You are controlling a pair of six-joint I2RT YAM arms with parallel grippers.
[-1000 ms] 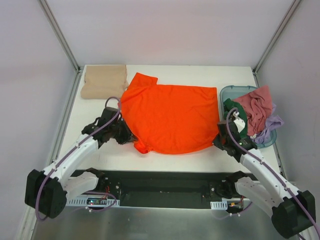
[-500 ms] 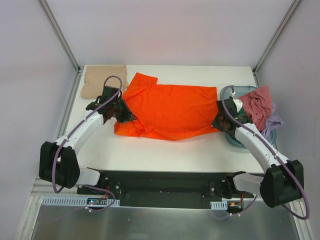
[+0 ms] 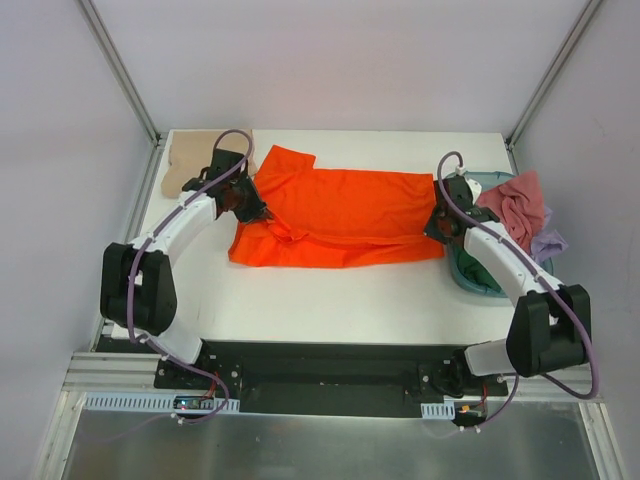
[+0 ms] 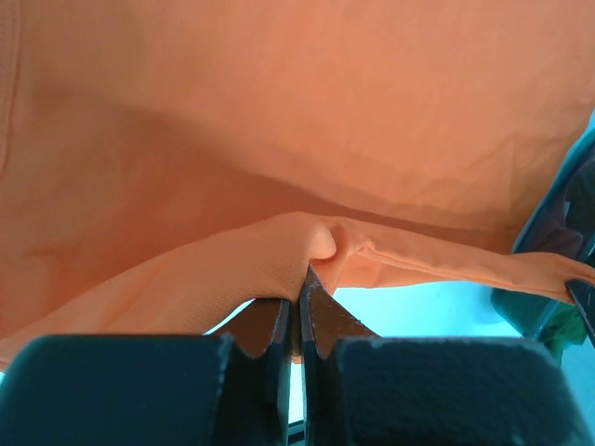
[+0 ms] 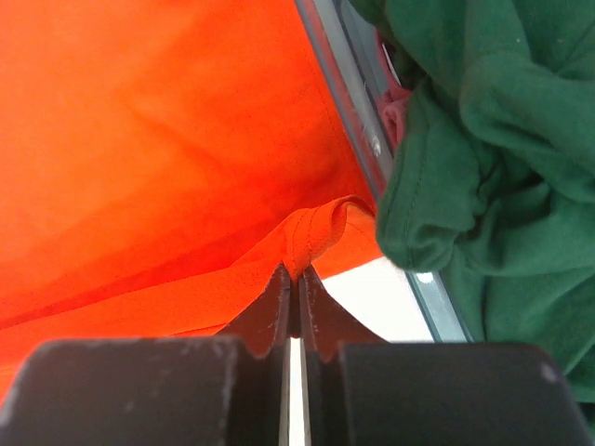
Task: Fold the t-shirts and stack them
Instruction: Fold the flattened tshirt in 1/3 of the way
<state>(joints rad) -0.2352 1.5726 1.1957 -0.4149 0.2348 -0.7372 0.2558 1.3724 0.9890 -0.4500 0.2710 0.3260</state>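
1. Top view: the orange t-shirt (image 3: 335, 220) lies across the middle of the bench (image 3: 330, 295), its near part doubled over toward the far side. The left end effector (image 3: 250, 208) and right end effector (image 3: 437, 228) each hold one end of the folded edge, probably so the fold line stays straight. A tan t-shirt (image 3: 195, 165) sits folded at the far left corner, likely the base of the stack. The teal tub (image 3: 470, 277) at the right holds a pink garment (image 3: 515, 205), waiting its turn.
2. Left wrist: the left end effector (image 4: 299, 288) is clamped tight on a pinch of orange cloth, which is lifted off the bench.
3. Right wrist: the right end effector (image 5: 293, 277) is likewise closed on the hem, just beside the tub's rim and a green garment (image 5: 483, 167).
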